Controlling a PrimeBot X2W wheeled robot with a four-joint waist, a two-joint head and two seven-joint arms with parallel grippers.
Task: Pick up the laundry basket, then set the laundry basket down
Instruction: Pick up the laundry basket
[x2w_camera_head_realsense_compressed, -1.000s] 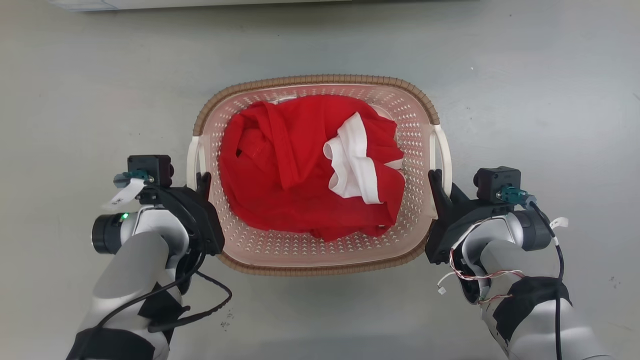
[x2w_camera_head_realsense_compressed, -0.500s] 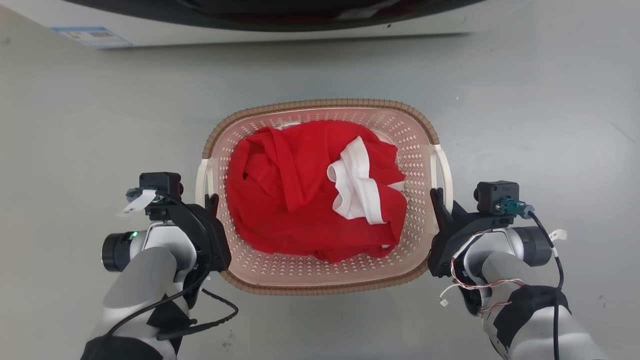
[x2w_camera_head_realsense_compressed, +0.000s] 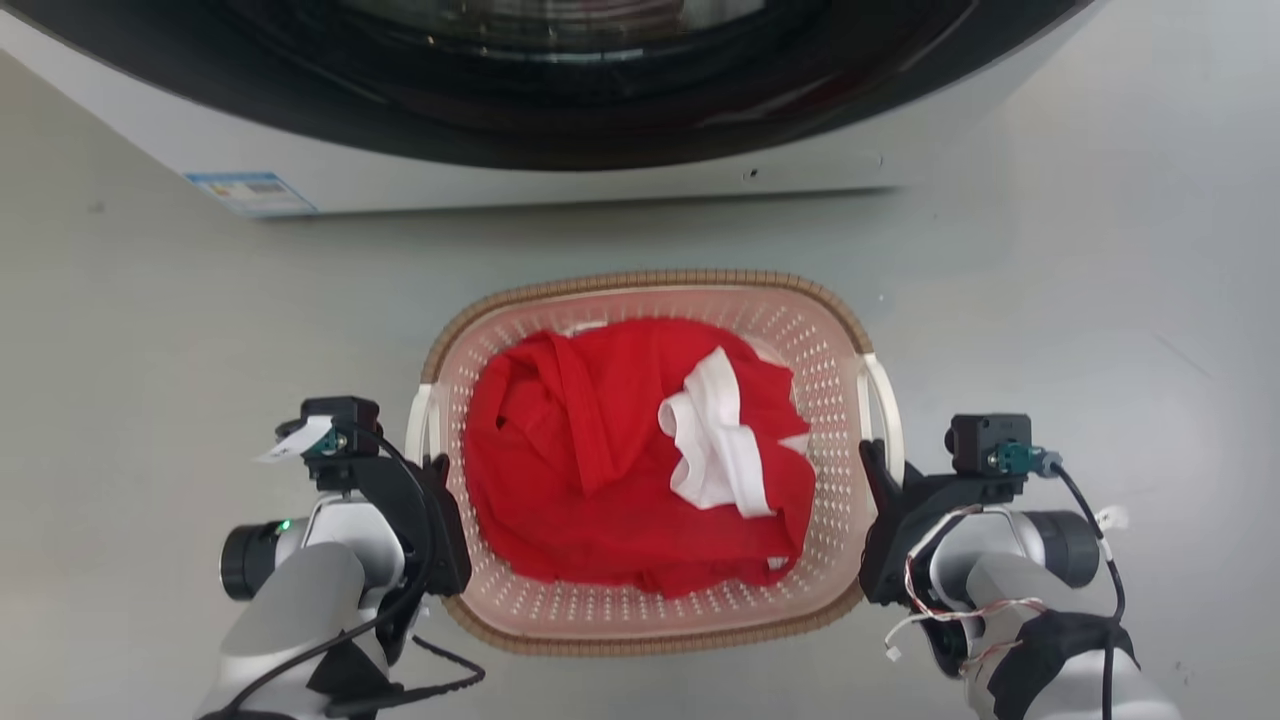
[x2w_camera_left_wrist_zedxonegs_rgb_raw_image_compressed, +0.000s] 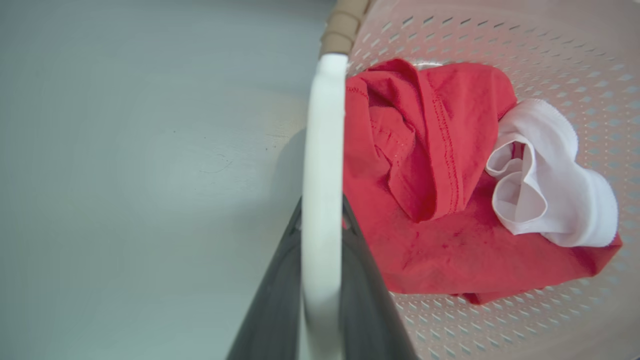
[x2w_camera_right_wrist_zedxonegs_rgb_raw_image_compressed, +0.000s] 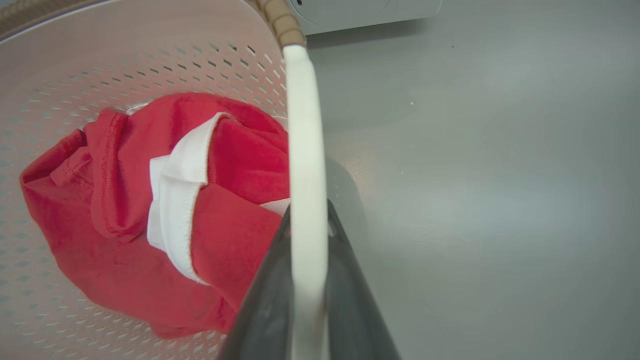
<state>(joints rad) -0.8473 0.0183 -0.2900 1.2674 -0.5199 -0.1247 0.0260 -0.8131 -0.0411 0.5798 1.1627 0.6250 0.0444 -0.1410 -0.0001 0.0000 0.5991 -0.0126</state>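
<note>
Laundry basket between two tools, over grey floor before one washer; its blue-and-white sticker is too small to read. The left tool clamps one white handle and the right tool the other, a pinch plain from the wrists. Inside lie one red garment and one white.

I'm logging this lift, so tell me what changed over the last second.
Mainly both tools rose; the head view also shifted, bringing the washer into view beyond the laundry basket. The basket rose with the tools. Unchanged: left pincer and right pincer stay shut on its white handles; the red garment and white garment lie as before.
</note>
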